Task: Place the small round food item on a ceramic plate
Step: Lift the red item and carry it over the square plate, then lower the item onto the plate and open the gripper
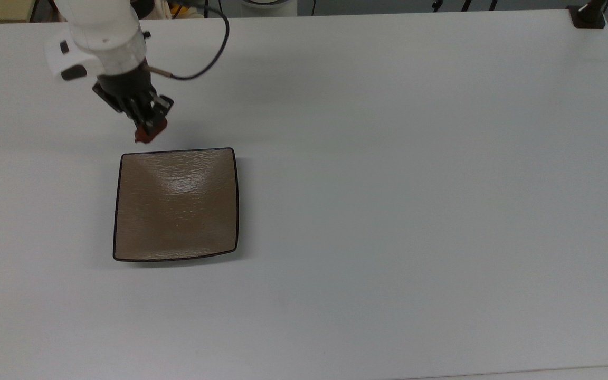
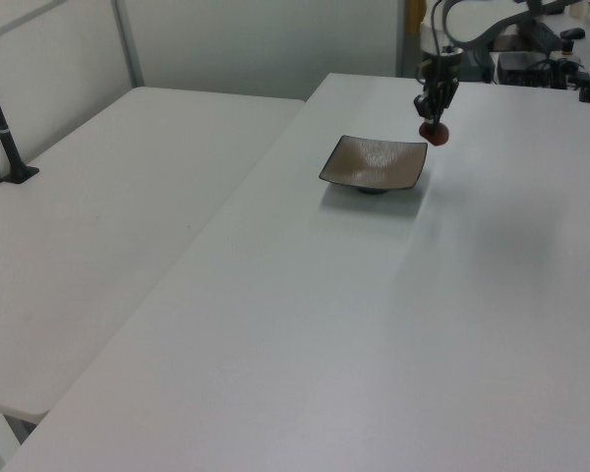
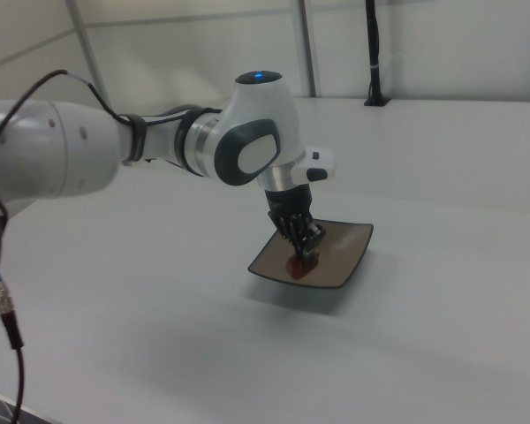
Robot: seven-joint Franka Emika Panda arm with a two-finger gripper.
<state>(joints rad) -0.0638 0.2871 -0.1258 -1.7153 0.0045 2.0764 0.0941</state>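
The gripper [image 1: 148,129] is clamped on the lump [image 1: 144,136], its fingers nearly together, holding it in the air clear of the table [image 1: 388,158]. In the top view the lump hangs off the plate [image 1: 176,205] at about 11 o'clock, just outside its rim, its long axis running roughly 1 to 7 o'clock
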